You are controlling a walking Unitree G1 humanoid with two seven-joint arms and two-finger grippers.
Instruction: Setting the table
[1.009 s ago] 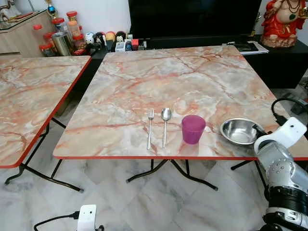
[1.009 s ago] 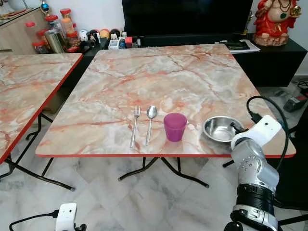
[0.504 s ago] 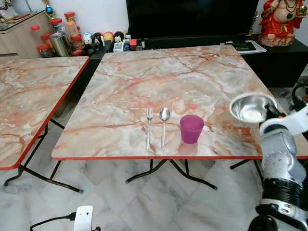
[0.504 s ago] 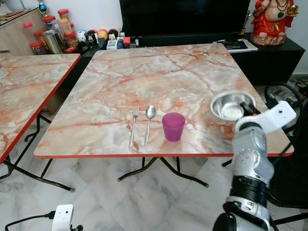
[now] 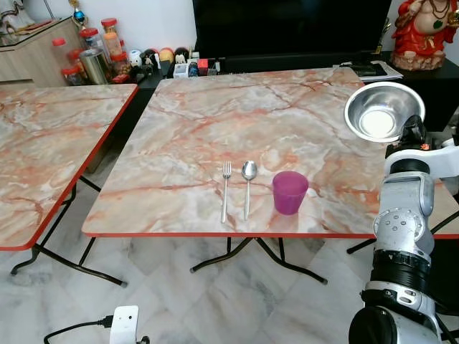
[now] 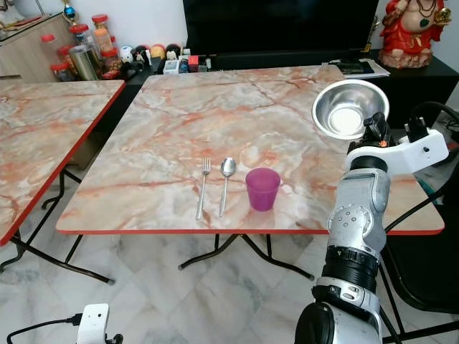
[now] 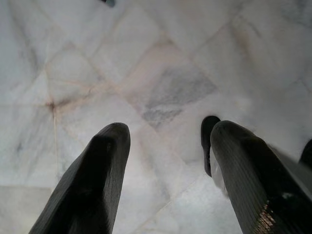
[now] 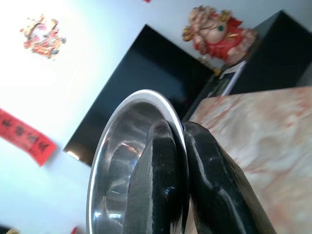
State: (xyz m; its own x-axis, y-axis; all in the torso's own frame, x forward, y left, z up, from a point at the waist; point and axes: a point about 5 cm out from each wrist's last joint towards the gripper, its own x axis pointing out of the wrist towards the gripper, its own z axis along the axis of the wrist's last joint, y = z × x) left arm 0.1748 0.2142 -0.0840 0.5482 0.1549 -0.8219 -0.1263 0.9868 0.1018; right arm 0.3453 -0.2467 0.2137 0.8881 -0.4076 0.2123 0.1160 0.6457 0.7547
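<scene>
Black TV (image 5: 287,25), red figurine (image 5: 423,32), jars (image 5: 90,50) behind.

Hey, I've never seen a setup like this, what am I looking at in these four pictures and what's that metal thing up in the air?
This is a humanoid robot with two silver arms, each ending in a gripper of two long black fingers. The two wide pictures come from cameras in its head, looking down at a marble-patterned table. On the table lie a fork and a spoon side by side, with a purple cup beside the spoon. The other two pictures come from cameras on the wrists. The right gripper is raised above the table's right side and pinches the rim of a steel bowl, tilted so its inside faces the head cameras. The left gripper hangs open over the tiled floor, holding nothing.
</scene>
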